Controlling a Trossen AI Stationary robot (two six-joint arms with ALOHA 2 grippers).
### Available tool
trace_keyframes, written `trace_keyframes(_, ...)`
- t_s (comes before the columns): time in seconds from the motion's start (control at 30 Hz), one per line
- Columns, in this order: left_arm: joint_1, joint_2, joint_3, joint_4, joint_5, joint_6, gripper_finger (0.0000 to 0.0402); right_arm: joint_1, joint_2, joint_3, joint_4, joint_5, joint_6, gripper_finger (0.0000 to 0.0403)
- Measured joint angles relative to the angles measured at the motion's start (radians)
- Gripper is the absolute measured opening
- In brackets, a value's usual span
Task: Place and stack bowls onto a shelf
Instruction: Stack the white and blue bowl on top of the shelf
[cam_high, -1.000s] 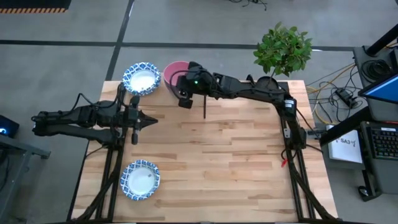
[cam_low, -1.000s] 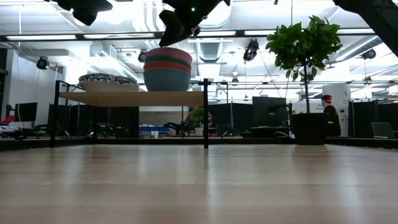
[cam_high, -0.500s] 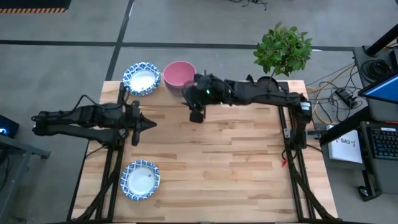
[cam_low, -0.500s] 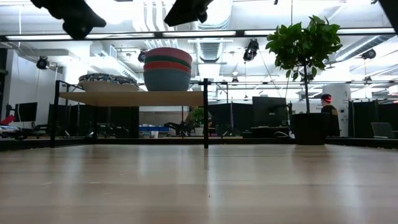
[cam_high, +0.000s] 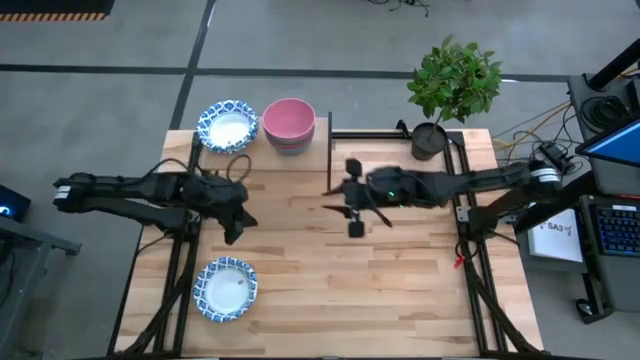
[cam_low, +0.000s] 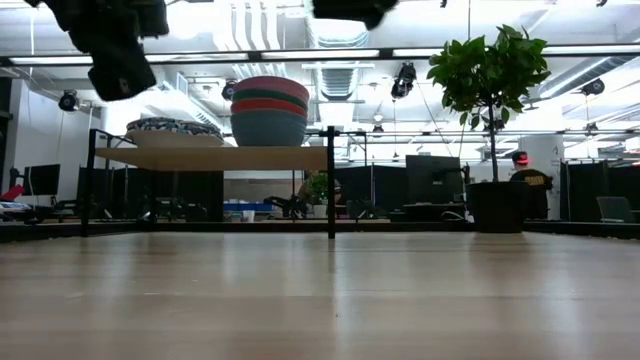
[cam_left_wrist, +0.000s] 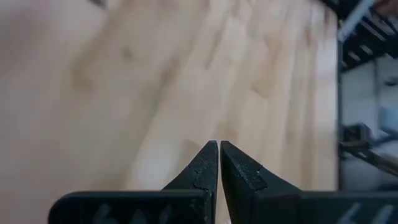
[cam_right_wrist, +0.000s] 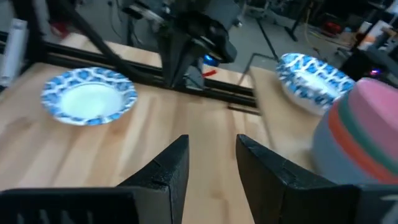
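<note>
The right hand (cam_high: 355, 208) hangs over the middle of the desk (cam_high: 400, 270), away from the shelf (cam_low: 215, 157). Its two fingers (cam_right_wrist: 168, 163) stand apart with a clear gap between them, and nothing is between them; it touches nothing.

The left hand (cam_high: 236, 218) is over the left part of the desk, between the two blue-rimmed bowls seen from above. Its fingers (cam_left_wrist: 205, 169) are pressed together, tip against tip, and they hold nothing.

On the shelf, at the far edge of the desk, stands a stack of deep bowls (cam_low: 270, 112): the pink one (cam_high: 288, 120) on top, then green, red and blue under it. Just beside this stack, on the left part of the shelf, sit the shallow bowls (cam_low: 174, 131) with blue patterned rims; how many are stacked there I cannot tell.

One more shallow bowl (cam_high: 226, 288) lies on the desk near its front left corner, well apart from both hands.

A plant (cam_high: 455, 80) in a black pot stands at the far right corner.
</note>
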Motion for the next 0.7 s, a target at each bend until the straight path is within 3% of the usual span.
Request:
trace_keyframes(0.2, -0.002, 0.125, 0.000, -0.023, 0.182, -0.133, 0.0018, 0.056, -0.153, -0.271, 0.193, 0.000, 0.058, 0.0122)
trace_keyframes(0.4, -0.017, 0.240, 0.000, -0.102, 0.342, -0.159, 0.0052, 0.072, -0.255, -0.446, 0.361, 0.002, 0.076, 0.0119)
trace_keyframes(0.6, -0.131, 0.306, 0.000, -0.212, 0.277, 0.061, 0.0095, 0.071, -0.312, -0.502, 0.416, 0.003, 0.057, 0.0120)
trace_keyframes(0.7, -0.181, 0.336, 0.000, -0.260, 0.176, 0.114, 0.0112, 0.072, -0.321, -0.503, 0.415, 0.002, 0.050, 0.0120)
